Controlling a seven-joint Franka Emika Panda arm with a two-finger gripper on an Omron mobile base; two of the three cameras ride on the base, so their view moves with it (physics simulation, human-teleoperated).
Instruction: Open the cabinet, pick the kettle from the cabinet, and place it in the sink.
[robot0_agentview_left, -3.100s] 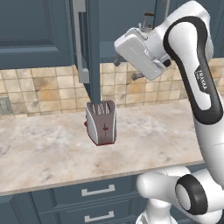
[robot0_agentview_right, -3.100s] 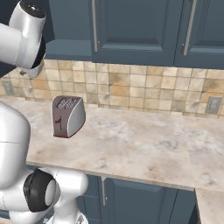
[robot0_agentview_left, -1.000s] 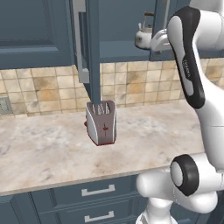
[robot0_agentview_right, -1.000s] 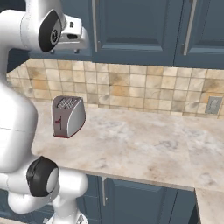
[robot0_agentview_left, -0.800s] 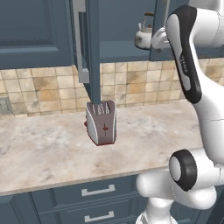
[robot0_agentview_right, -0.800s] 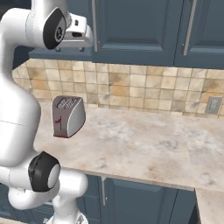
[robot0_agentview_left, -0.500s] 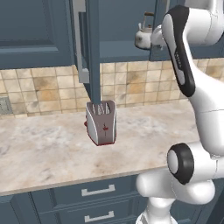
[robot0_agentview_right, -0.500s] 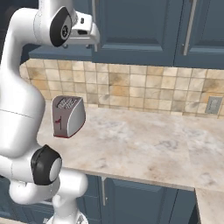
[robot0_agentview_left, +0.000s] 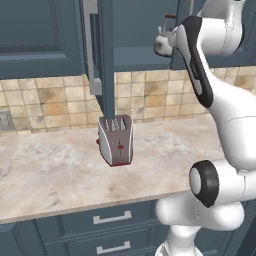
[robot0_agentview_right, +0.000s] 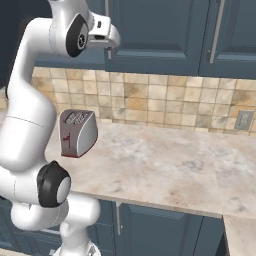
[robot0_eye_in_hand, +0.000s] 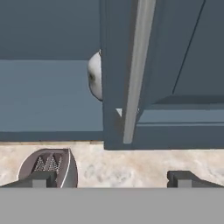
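Fingers (robot0_eye_in_hand: 111, 178) spread wide with nothing held, kettle (robot0_agentview_left: 163, 45) sitting on the cabinet (robot0_eye_in_hand: 52, 65) shelf half hidden behind the door (robot0_eye_in_hand: 116, 65) edge, so pretty easy to clip that door reaching in and knock it over.

Squat white kettle (robot0_eye_in_hand: 95, 75) mostly hidden behind dark blue-grey cabinet door (robot0_eye_in_hand: 114, 70); white arm (robot0_agentview_left: 197, 60) covers its right side.

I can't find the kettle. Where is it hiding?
The kettle sits on the shelf inside the open cabinet, at the top right of the left base view, above the toaster. In the hand view it peeks out behind the door edge.
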